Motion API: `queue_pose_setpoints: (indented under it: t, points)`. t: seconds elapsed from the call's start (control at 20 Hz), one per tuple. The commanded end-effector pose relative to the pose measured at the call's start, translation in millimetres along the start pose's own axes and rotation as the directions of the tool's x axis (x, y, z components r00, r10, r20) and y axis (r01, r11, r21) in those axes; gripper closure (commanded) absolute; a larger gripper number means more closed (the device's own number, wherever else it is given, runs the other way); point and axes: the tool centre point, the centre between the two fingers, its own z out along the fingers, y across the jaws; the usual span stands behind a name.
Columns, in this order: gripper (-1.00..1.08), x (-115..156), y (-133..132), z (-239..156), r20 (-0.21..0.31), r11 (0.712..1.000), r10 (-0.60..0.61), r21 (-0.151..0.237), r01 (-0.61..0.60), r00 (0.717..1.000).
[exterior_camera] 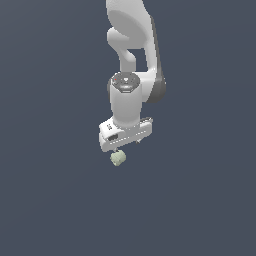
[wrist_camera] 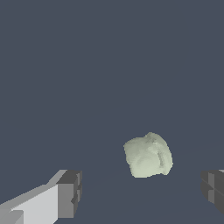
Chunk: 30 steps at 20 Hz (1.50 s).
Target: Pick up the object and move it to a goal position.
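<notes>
Pale grey-green, the object (exterior_camera: 118, 158) is a stubby, rounded block, and you see it just below the white gripper (exterior_camera: 120, 148) in the exterior view. It sits slightly toward that view's left of the gripper body's centre, over a plain dark blue-grey surface (exterior_camera: 50, 200). From this view you cannot tell whether the object touches the gripper.

Check the wrist view for the finger positions. Two dark grey pads (wrist_camera: 70, 194) show at either side, spread wide apart, so the gripper (wrist_camera: 142, 190) is in the spread position and holds nothing. The object (wrist_camera: 148, 155) appears between the two pads but clear of both; neither pad touches it. It lies nearer to one pad than to the other, and beyond the fingertips rather than level with them.

The arm (exterior_camera: 131, 40) comes down from the top of the exterior view, with the wrist pointing down at the surface.
</notes>
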Motion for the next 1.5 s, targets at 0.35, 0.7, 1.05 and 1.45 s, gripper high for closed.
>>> queue_pose_setpoints:
  t: [0.35, 0.7, 1.05, 1.45]
  points:
    - [-0.92, -13.1, 24.5, 37.2, 0.024, 0.981, -0.193, 0.015, 0.193, 0.981]
    - [-0.92, -19.2, 33.7, 52.3, 0.03, 0.963, -0.27, 0.025, 0.269, 0.962]
    - [-0.92, -20.9, 35.9, 56.0, 0.032, 0.958, -0.286, 0.028, 0.285, 0.958]
    - [-0.92, -22.6, 35.1, 81.2, 0.032, 0.957, -0.288, 0.028, 0.287, 0.957]
